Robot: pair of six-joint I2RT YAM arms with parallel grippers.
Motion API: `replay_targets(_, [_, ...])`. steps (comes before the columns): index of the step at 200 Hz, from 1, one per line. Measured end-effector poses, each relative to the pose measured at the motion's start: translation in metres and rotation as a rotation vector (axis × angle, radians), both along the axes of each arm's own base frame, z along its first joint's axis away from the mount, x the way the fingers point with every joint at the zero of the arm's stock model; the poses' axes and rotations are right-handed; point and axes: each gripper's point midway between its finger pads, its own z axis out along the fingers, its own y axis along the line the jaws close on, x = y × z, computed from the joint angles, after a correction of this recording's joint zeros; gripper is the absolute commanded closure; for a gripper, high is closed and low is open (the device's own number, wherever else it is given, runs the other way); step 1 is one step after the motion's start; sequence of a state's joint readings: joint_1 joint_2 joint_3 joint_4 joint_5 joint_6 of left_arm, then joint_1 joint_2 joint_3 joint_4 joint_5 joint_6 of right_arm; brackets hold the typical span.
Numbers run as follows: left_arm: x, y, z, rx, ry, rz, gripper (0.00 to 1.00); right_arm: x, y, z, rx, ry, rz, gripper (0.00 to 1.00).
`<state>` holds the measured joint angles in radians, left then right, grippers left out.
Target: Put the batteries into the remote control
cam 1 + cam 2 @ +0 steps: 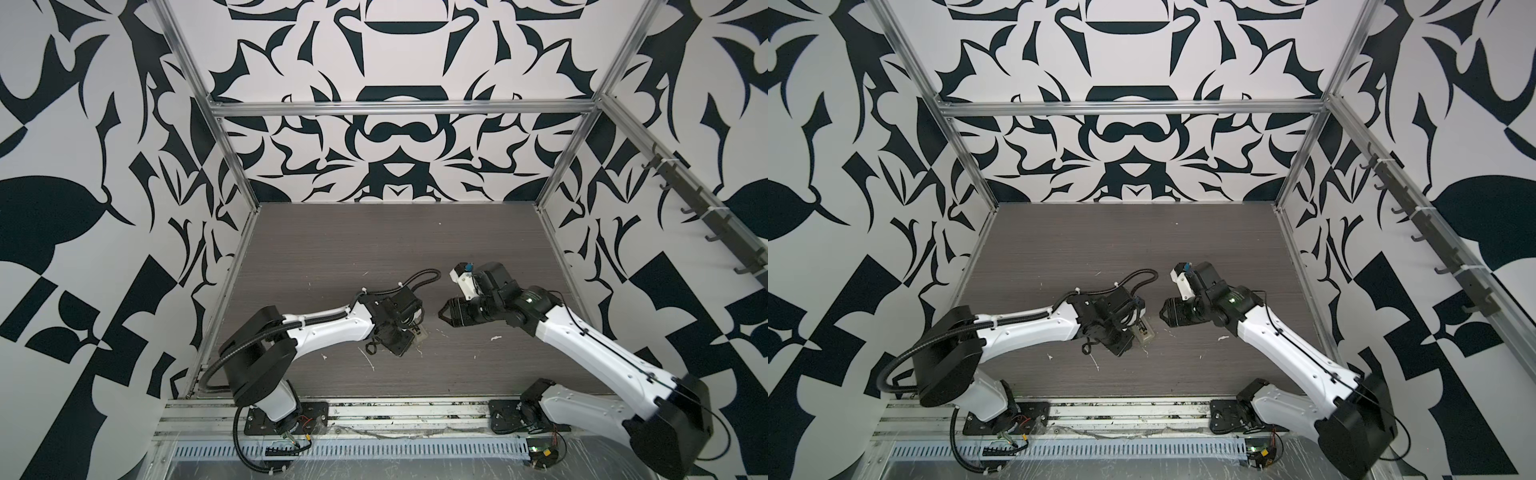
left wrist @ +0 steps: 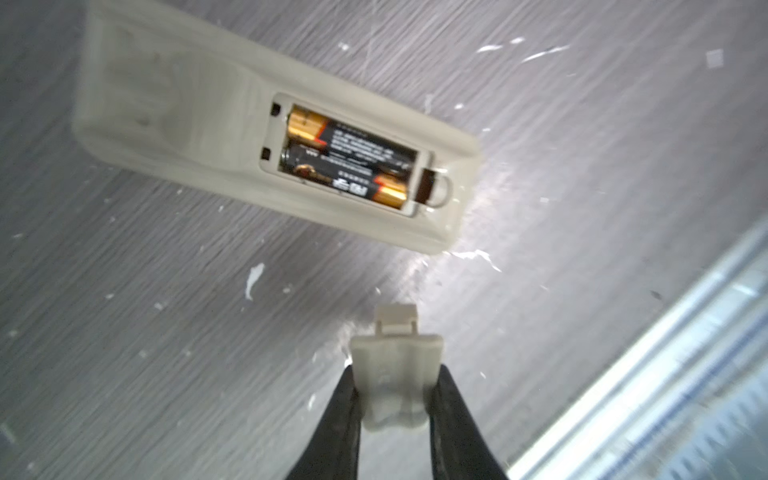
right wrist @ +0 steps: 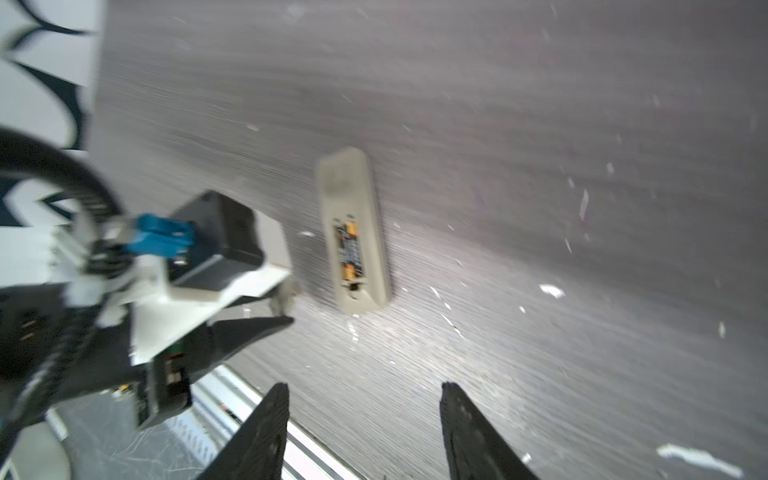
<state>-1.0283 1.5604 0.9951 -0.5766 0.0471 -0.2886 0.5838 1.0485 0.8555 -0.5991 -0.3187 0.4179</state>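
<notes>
The remote control (image 2: 174, 124) lies back-up on the table, its battery recess uncovered. Both batteries (image 2: 349, 143) sit side by side in the recess, black with gold ends; the right wrist view shows them too, batteries (image 3: 350, 253) inside the remote control (image 3: 353, 191). My left gripper (image 2: 395, 368) is shut on a pale battery cover (image 2: 395, 345), held just short of the remote's near end. My right gripper (image 3: 365, 386) hangs open and empty above the table, a little to the right of the remote (image 1: 420, 334) in both top views.
White flecks and scratches (image 2: 253, 278) dot the grey wood-grain table (image 1: 374, 249). A metal rail (image 2: 648, 374) runs along the table's front edge. Patterned walls and aluminium frame posts (image 1: 232, 166) enclose the table on three sides.
</notes>
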Motion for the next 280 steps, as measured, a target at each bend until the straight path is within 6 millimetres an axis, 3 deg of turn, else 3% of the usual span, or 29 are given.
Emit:
replay_targets(20, [-0.001, 0.001, 0.015, -0.015, -0.007, -0.002, 0.8, 0.0, 0.003, 0.01, 0.031, -0.038, 0.017, 0.39])
replay_targets(66, [-0.004, 0.008, 0.04, -0.032, -0.028, -0.007, 0.8, 0.0, 0.021, -0.021, 0.048, 0.171, 0.006, 0.4])
replay_targets(101, [-0.003, 0.006, 0.051, -0.038, -0.04, -0.026, 0.8, -0.006, 0.034, -0.013, 0.133, 0.247, 0.006, 0.41])
replay_targets(146, [-0.001, 0.002, 0.058, -0.051, -0.054, -0.04, 0.81, -0.006, 0.05, -0.006, 0.224, 0.334, 0.0, 0.43])
replay_targets(217, [0.001, -0.002, 0.059, -0.052, -0.054, -0.045, 0.81, -0.012, 0.064, -0.028, 0.205, 0.453, 0.005, 0.45])
replay_targets(280, [0.004, 0.002, 0.058, -0.039, -0.056, -0.028, 0.81, -0.019, 0.076, -0.033, 0.208, 0.504, 0.036, 0.48])
